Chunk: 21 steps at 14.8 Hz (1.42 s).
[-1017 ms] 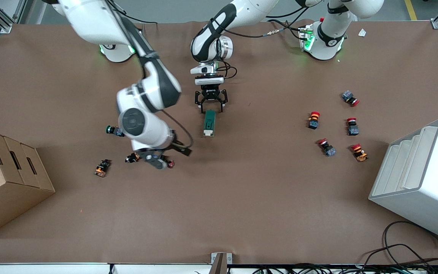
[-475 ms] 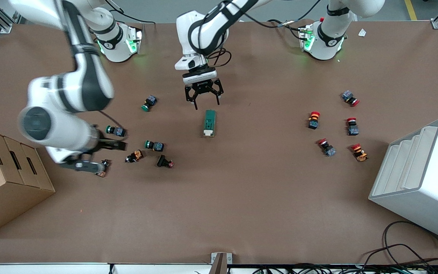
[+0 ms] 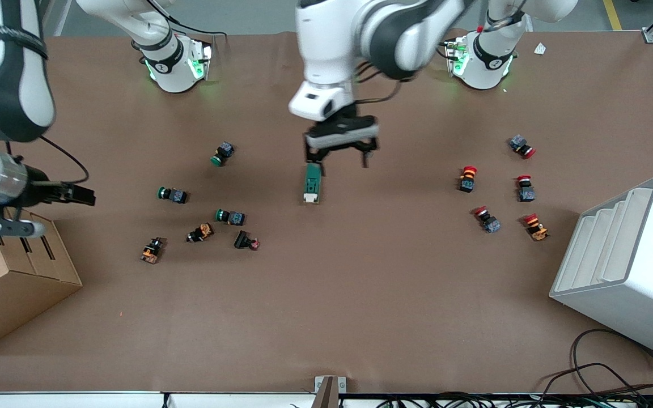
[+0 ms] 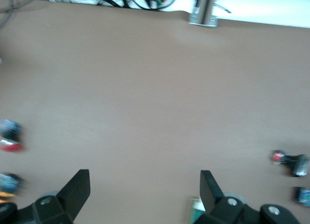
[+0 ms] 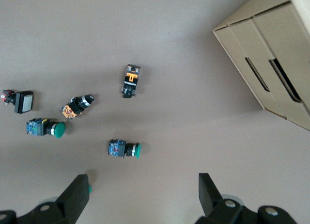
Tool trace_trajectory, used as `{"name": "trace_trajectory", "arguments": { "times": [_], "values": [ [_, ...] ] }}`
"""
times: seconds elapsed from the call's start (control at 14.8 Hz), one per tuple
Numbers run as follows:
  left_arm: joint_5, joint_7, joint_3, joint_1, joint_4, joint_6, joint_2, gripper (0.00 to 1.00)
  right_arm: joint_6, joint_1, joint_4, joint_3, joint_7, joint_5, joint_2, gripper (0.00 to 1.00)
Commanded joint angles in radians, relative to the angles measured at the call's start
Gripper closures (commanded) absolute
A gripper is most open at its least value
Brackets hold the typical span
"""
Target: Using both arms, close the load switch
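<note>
The load switch (image 3: 312,182) is a dark green block with a cream lever end. It lies on the brown table near the middle, its lever end nearer the front camera. My left gripper (image 3: 338,158) hangs open and empty above the table, over the switch's green end and a little toward the left arm's end. In the left wrist view (image 4: 144,192) a corner of the switch (image 4: 195,213) shows beside one finger (image 4: 209,187). My right gripper (image 3: 60,214) is open and empty over the edge of the cardboard box, well away from the switch. It also shows in the right wrist view (image 5: 143,192).
Several green, orange and black push buttons (image 3: 230,216) lie scattered toward the right arm's end, seen too in the right wrist view (image 5: 124,149). Several red buttons (image 3: 467,178) lie toward the left arm's end. A cardboard box (image 3: 15,272) and a white rack (image 3: 627,266) stand at the table's two ends.
The right arm swung away from the buttons beside the switch to the cardboard box. The left gripper came off the switch's green end, rose and shifted toward the left arm's end. The switch stayed put.
</note>
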State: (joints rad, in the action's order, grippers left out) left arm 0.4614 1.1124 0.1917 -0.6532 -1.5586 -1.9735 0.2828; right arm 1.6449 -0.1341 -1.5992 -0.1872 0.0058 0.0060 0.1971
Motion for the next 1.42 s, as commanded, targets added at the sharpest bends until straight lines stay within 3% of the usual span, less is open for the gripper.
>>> {"name": "trace_trajectory", "arguments": {
  "times": [0.0,0.14,0.34,0.54,0.68,0.88,1.15,1.36],
  "values": [
    [-0.091,-0.272,0.009,0.104,0.116,0.166,-0.016,0.00,-0.063,0.065,0.041,0.061,-0.023,-0.024,-0.024,0.00],
    [-0.144,-0.432,0.012,0.197,0.178,0.254,-0.027,0.00,-0.089,0.097,0.073,0.086,-0.072,-0.023,-0.025,0.00],
    [-0.277,-0.659,0.015,0.404,0.177,0.271,-0.118,0.00,-0.115,0.119,0.096,0.100,-0.066,-0.023,-0.042,0.00],
    [-0.380,-0.917,-0.003,0.519,0.155,0.324,-0.184,0.00,-0.151,0.129,0.085,0.135,-0.061,-0.023,-0.090,0.00],
    [-0.388,-0.996,-0.014,0.549,0.147,0.404,-0.214,0.00,-0.166,0.136,0.079,0.143,-0.056,-0.023,-0.111,0.00],
    [-0.504,-1.078,-0.135,0.558,0.059,0.421,-0.295,0.00,-0.174,0.137,0.038,0.153,-0.056,-0.023,-0.168,0.00],
    [-0.503,-1.129,-0.146,0.583,-0.069,0.423,-0.410,0.00,-0.166,0.157,-0.028,0.175,-0.055,-0.023,-0.235,0.00],
    [-0.501,-1.111,-0.135,0.606,-0.090,0.442,-0.432,0.00,-0.174,0.159,-0.031,0.175,-0.056,-0.023,-0.258,0.00]
  ]
}}
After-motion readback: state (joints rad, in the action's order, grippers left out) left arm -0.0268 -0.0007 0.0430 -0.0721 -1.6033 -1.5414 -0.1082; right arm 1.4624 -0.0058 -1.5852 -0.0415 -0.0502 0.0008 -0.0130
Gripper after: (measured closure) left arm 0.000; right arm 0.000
